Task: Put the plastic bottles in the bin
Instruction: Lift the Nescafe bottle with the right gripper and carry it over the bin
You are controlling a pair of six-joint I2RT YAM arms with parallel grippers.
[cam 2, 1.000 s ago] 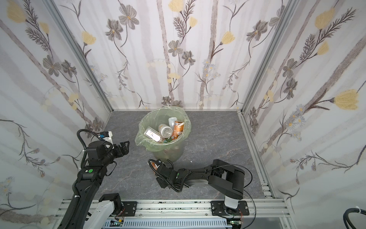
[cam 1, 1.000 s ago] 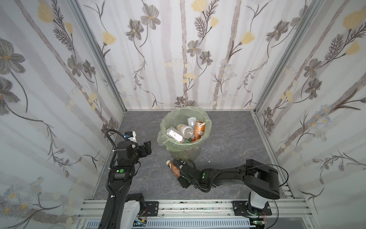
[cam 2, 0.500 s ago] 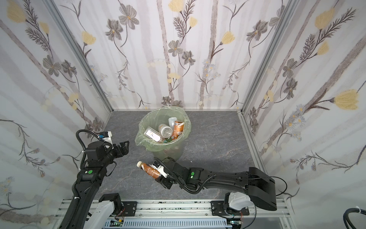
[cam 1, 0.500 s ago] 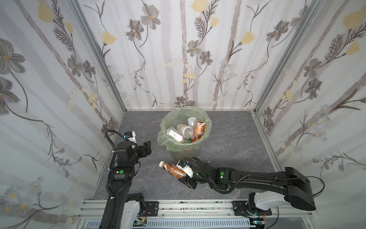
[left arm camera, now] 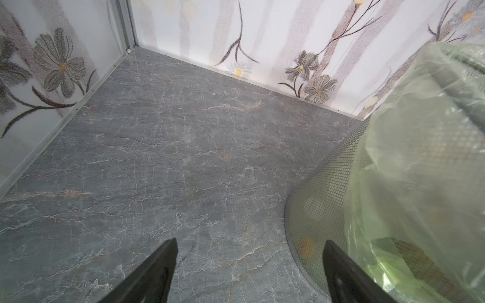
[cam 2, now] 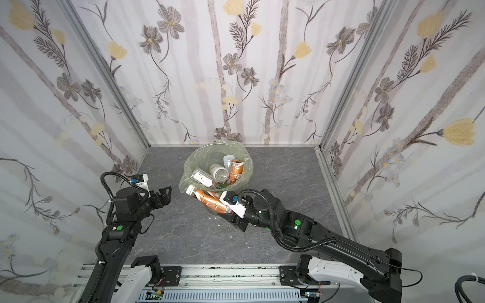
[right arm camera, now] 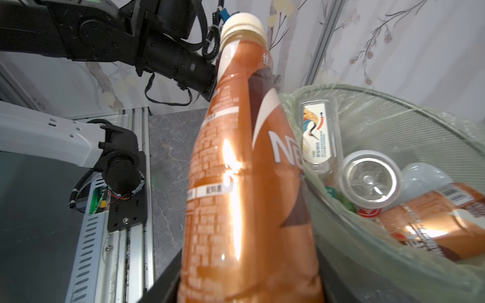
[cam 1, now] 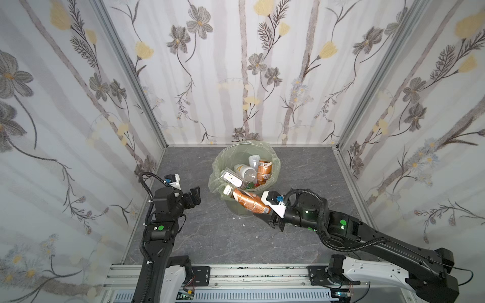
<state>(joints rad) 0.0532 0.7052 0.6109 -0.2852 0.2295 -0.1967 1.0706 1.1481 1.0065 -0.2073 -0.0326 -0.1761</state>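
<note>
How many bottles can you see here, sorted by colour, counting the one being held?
Orange-brown: 2, held bottle, binned bottle
Clear or whitish: 3, labelled bottle, end-on bottle, pale bottle
Green: 1, green bottle, mostly buried
Total: 6 showing; the bin may hide more.

A copper-brown bottle (cam 1: 248, 202), topped by a cream cap (cam 1: 227, 189) and carrying a white swoosh across a dark-brown label, is gleaming in the light. The bin (cam 1: 215, 173) is glowing a translucent pale green over fine grey mesh. It is showing an orange-brown bottle (cam 1: 263, 171), a clear bottle (cam 1: 231, 179) with a white, bird-printed label, and a white bottle (cam 1: 242, 170). Grey and yellow flowers on brown stems are climbing the white, mauve-striped walls (cam 1: 262, 78), while pale veins are running through the slate-grey floor (cam 1: 223, 236). The black left arm (cam 1: 160, 233) and right arm (cam 1: 349, 230) are wearing bright green dots.
</note>
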